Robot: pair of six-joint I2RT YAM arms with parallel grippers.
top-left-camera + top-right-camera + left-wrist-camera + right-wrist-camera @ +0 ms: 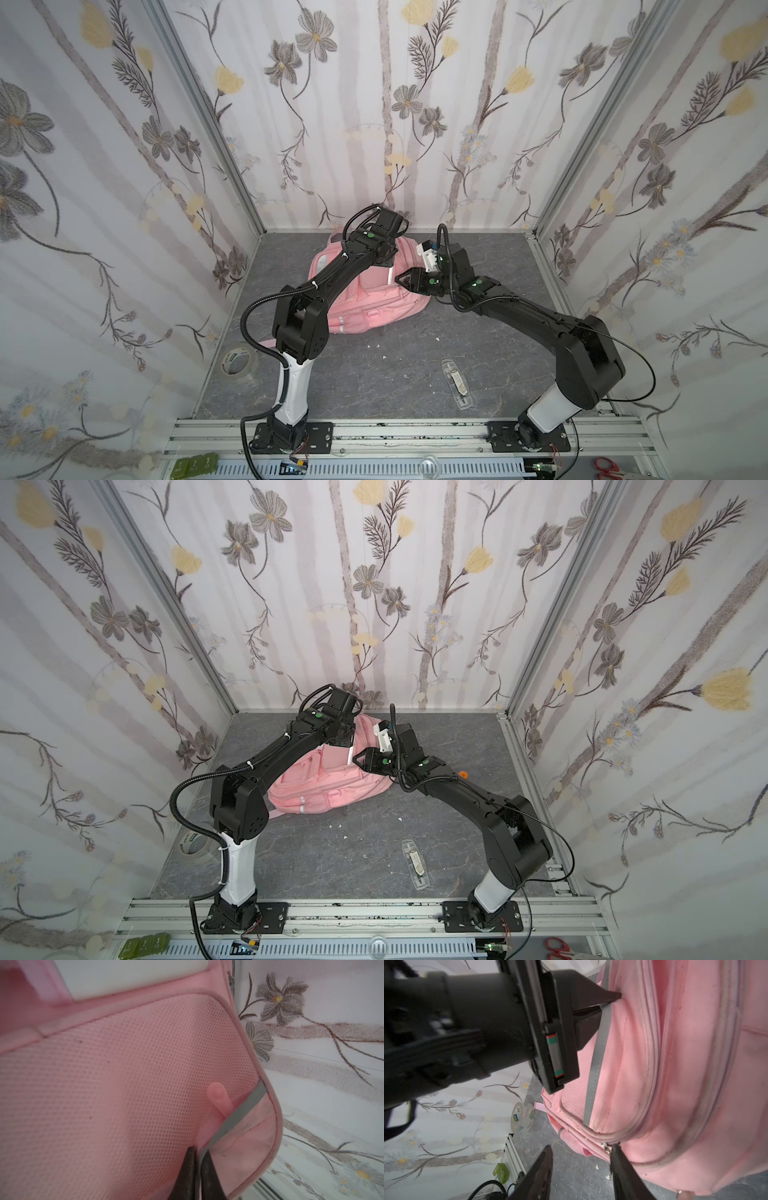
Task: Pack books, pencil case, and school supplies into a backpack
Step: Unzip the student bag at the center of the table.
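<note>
The pink backpack [374, 295] [332, 779] lies on the grey floor near the back wall. My left gripper [199, 1151] reaches over its top. Its jaws stand almost together on the backpack's grey trim strip [600, 1047], as the right wrist view also shows [614, 999]. My right gripper [582, 1147] [401, 279] is open at the backpack's right side, one fingertip [615, 1148] beside a zip pull [606, 1147]. The clear tape roll [239, 363] [522, 1118] lies front left. A narrow clear plastic case [457, 384] [415, 862] lies front right. The books and the pencil case are out of view.
Flowered walls close in the floor on three sides, and the tape roll sits against the left one. An aluminium rail [395, 432] carries both arm bases at the front. Red-handled scissors [606, 465] and green blocks [195, 463] lie beyond it. Small white scraps [376, 345] dot the floor.
</note>
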